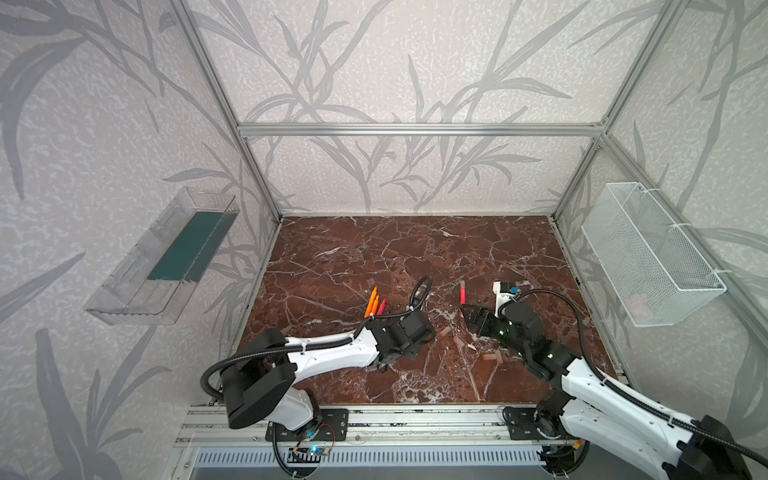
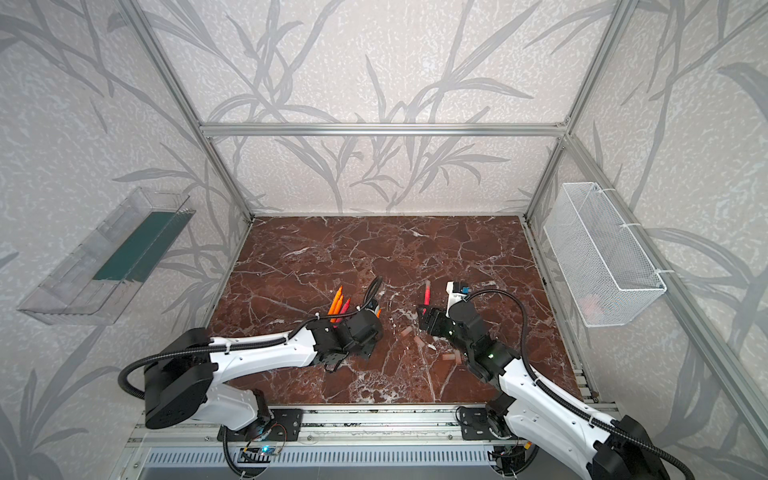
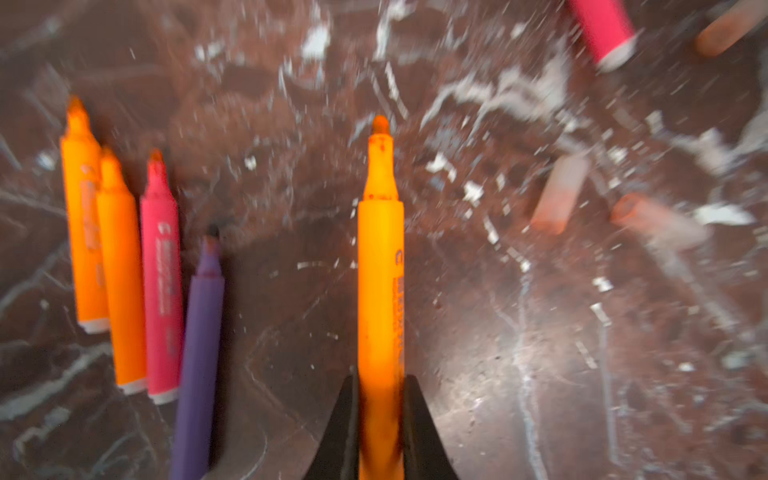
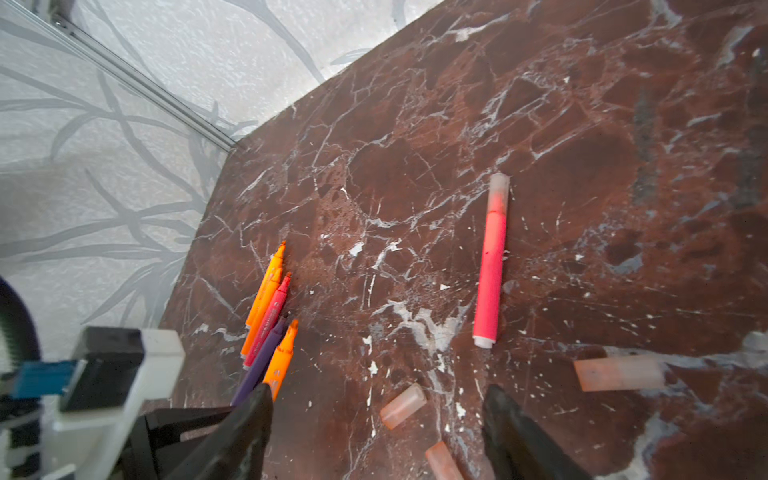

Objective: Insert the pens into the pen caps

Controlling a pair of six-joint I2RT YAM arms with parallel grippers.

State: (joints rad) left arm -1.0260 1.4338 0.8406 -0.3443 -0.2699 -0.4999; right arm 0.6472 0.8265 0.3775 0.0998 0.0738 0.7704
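Grips an orange pen (image 3: 380, 270) in the left gripper (image 3: 380, 382), with four pens (image 3: 161, 282) beside it; holds the right gripper (image 4: 377, 391) wide over loose caps (image 4: 402, 405), with a capped pink pen (image 4: 492, 266) ahead.

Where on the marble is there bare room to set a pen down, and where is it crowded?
Bare: the far half of the marble, behind the loose pens and the capped pink pen. Crowded: the near middle, around the caps.

A: what's the room like?
B: brown marble tabletop (image 1: 332, 257), pale wallpaper (image 1: 374, 62) with grey leaves, aluminium frame (image 1: 415, 129). 1 clear shelf (image 1: 124, 299) on the left wall, 1 white mesh basket (image 1: 648, 249) on the right.
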